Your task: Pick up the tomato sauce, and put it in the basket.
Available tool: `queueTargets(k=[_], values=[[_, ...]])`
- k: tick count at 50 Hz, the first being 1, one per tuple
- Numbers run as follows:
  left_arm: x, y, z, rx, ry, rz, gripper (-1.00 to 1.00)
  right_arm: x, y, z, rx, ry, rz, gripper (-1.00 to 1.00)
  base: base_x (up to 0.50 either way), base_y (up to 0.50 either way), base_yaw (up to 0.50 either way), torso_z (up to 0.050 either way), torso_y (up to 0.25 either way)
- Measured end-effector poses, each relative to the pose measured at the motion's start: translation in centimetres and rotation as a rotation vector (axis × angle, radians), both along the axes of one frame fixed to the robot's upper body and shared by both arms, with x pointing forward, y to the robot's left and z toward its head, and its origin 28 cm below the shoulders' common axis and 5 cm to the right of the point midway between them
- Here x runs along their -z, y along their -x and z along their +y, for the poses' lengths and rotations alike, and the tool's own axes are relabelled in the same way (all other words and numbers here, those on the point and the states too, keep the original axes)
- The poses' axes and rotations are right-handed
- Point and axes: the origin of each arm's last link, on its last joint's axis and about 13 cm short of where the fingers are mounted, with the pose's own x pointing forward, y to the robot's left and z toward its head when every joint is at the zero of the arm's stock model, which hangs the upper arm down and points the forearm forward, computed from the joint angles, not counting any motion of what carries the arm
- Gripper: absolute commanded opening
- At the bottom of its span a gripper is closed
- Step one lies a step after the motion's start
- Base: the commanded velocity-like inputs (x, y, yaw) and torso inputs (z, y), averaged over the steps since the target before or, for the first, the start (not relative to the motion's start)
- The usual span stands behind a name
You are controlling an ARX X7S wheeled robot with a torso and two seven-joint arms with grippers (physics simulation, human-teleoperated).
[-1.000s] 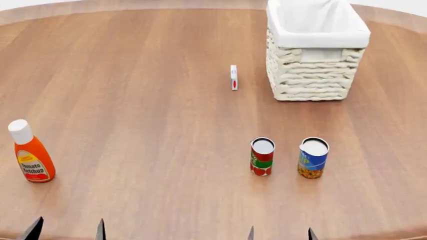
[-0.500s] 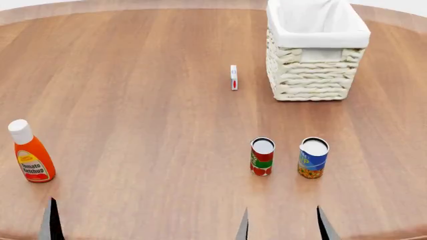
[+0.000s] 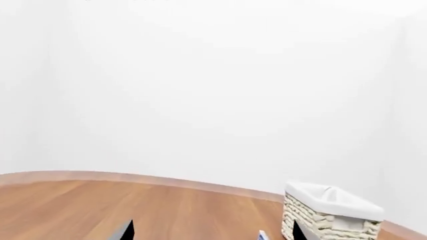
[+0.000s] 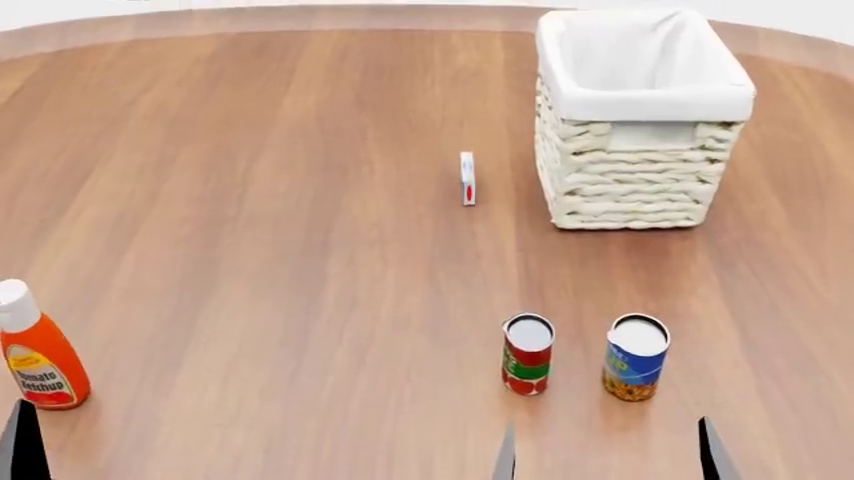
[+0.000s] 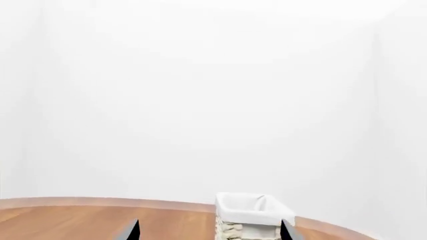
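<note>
The tomato sauce [image 4: 527, 354], a small can with a red and green label, stands upright on the wooden table near the front. The basket [image 4: 643, 88], cream wicker with a white liner, stands at the far right. It also shows in the left wrist view [image 3: 331, 206] and the right wrist view [image 5: 249, 211]. My right gripper [image 4: 607, 462] is open and empty at the bottom edge, just in front of the two cans. It also shows in its own wrist view [image 5: 210, 234]. My left gripper [image 3: 212, 234] is open and empty. Only one of its fingertips [image 4: 20, 452] shows in the head view.
A blue-and-yellow can [image 4: 635, 357] stands just right of the tomato sauce. An orange ketchup bottle [image 4: 36, 352] stands at the front left, next to my left fingertip. A small white and red box [image 4: 467, 178] stands left of the basket.
The head view has moved forward, so everything on the table sits lower in the frame. The right fingertips have spread wider apart. The left fingertips have slid left, with one now out of view.
</note>
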Motion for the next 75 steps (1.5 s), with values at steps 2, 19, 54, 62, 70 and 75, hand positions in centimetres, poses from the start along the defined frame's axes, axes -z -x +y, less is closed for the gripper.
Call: queueTargets(k=[2, 19, 54, 62, 70, 75], values=[[-0.08, 0.06, 0.04, -0.001, 0.0, -0.002, 1.0, -0.07, 0.09, -0.02, 0.001, 0.0, -0.005, 1.0, 0.5, 0.0, 0.0, 0.0, 0.0], [-0.16, 0.04, 0.2, -0.005, -0.006, -0.01, 1.0, 0.03, 0.14, -0.04, -0.005, 0.002, -0.008, 1.0, 0.5, 0.0, 0.0, 0.0, 0.0], [-0.09, -0.06, 0.17, 0.0, -0.006, -0.009, 1.0, 0.33, 0.1, -0.04, -0.022, 0.002, 0.004, 1.0, 0.5, 0.0, 0.0, 0.0, 0.0], [-0.24, -0.02, 0.15, 0.001, -0.005, -0.013, 1.0, 0.42, 0.09, -0.03, -0.02, 0.001, 0.009, 1.0, 0.43, 0.0, 0.0, 0.0, 0.001], [-0.2, -0.04, 0.2, 0.002, -0.005, -0.013, 1.0, 0.63, 0.18, 0.01, -0.018, 0.003, 0.021, 1.0, 0.0, 0.0, 0.0, 0.0, 0.0], [-0.16, -0.04, 0.22, 0.002, -0.004, -0.012, 1.0, 0.73, 0.49, 0.01, -0.017, 0.005, 0.028, 1.0, 0.0, 0.0, 0.0, 0.0, 0.0]])
